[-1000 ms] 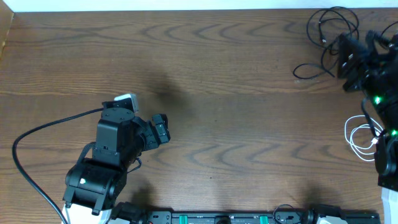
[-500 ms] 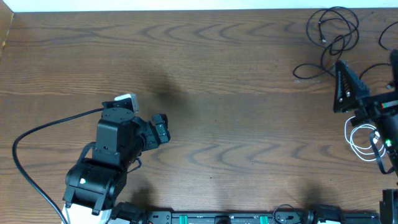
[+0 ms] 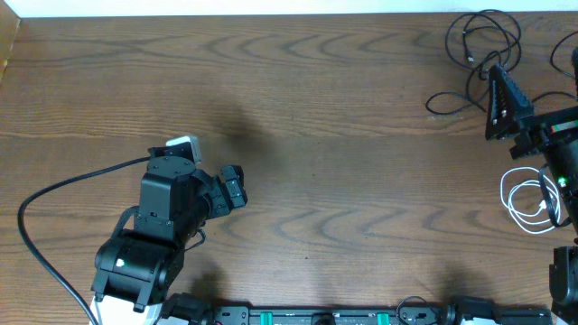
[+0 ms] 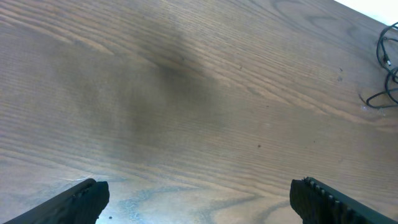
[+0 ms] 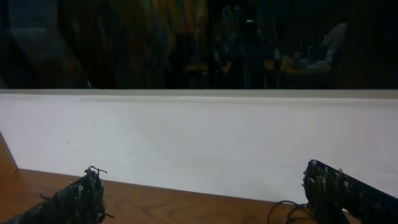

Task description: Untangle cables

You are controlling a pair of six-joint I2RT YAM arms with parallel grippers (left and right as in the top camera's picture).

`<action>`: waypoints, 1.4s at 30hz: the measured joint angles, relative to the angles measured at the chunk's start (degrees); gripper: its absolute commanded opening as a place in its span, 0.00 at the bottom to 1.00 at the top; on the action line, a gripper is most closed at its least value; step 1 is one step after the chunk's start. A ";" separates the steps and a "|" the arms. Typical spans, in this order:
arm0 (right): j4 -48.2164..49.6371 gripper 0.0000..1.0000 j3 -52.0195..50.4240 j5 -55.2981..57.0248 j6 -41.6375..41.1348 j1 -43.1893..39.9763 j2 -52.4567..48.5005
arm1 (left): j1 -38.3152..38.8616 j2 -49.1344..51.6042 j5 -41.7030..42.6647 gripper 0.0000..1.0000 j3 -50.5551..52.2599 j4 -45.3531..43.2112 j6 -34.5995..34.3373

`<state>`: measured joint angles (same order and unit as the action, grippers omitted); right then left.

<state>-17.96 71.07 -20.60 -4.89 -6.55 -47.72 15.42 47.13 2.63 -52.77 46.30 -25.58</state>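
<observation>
A black cable (image 3: 483, 41) lies in loose loops at the table's far right, with a tail running to the left. The right edge of the view cuts off a second black cable (image 3: 564, 54). The white cable (image 3: 524, 200) is coiled nearer the front right. My right gripper (image 3: 533, 95) hovers between them, open and empty, its left finger (image 3: 504, 101) just beside the black loops. In the right wrist view the right gripper (image 5: 211, 199) faces the white wall, with a black cable loop (image 5: 286, 210) low by its right finger. My left gripper (image 3: 233, 188) is open and empty at front left, over bare wood (image 4: 202, 202).
A white wall (image 5: 199, 137) borders the table's far edge. A thick black arm cable (image 3: 54, 194) curves out from the left arm at the front left. A black rail (image 3: 316, 316) runs along the front edge. The black cable (image 4: 385, 68) shows at the left wrist view's far right.
My right gripper has opened and risen a little. The cables lie as before. The left arm has not moved.
</observation>
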 measured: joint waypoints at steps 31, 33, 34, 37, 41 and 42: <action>4.07 0.99 -27.74 7.87 0.59 2.19 27.67 | 0.00 0.00 0.02 0.98 0.00 0.00 -0.02; 8.85 0.99 -33.94 8.11 0.74 2.19 31.54 | 0.00 0.00 0.00 0.98 0.00 0.02 -0.02; 11.10 0.99 -36.98 8.28 0.76 2.19 33.18 | 0.00 0.00 0.00 0.98 0.00 0.02 0.00; 16.06 0.99 -44.96 8.50 0.85 2.19 36.94 | 0.00 0.00 0.02 0.98 0.00 0.02 -0.02; 18.47 0.99 -54.58 8.63 0.85 2.19 41.35 | 0.00 0.02 0.02 0.98 0.00 0.02 0.00; 18.47 0.99 -56.48 8.66 0.85 2.19 42.18 | 0.00 0.02 0.02 0.98 0.00 0.02 -0.02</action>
<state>0.51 14.59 -11.94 -4.03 -4.36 -5.54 15.42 47.16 2.66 -52.77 46.33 -25.61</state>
